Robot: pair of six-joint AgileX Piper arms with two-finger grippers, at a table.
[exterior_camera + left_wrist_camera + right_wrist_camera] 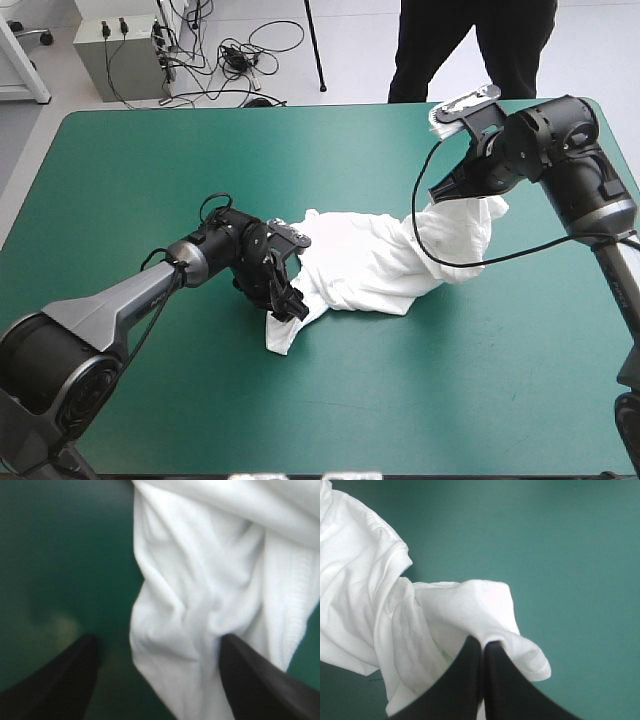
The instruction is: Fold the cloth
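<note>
One white, short-sleeved T-shirt [365, 262] of soft, crumpled cloth lies near the middle of the table, on the teal-green cover [150, 170]. It is drawn out in a rumpled band between the two arms. The end toward the table's near-left part lies flat on the cover and tapers to a narrow tongue just beside the left claw [290, 303]. The other end rises off the cover to the right claw [447, 190], which hangs above the table's far-right part.

The left claw is released. In the left wrist view its two broad black fingers [75, 675] stand wide apart and low over the table. A flat-lying end of the T-shirt lies between them, up against one finger, with bare cover beside the other. Whether the fingertips touch the table cannot be told.

The right claw is clenched on the T-shirt. In the right wrist view its fingers meet in one pointed arch [482, 641] with a stitched edge of the cloth pinched at the tip. From there the cloth drapes away to one side and down toward the cover.

The neck opening and sleeves are lost in the folds, so it is unclear which part of the garment either end is. In the high view the left arm's dark wrist covers the cloth's edge at the claw, and the fingers there are hard to pick out. Both wrist views cut the cloth off. The left wrist view shows a ribbed band along one side of it.
</note>
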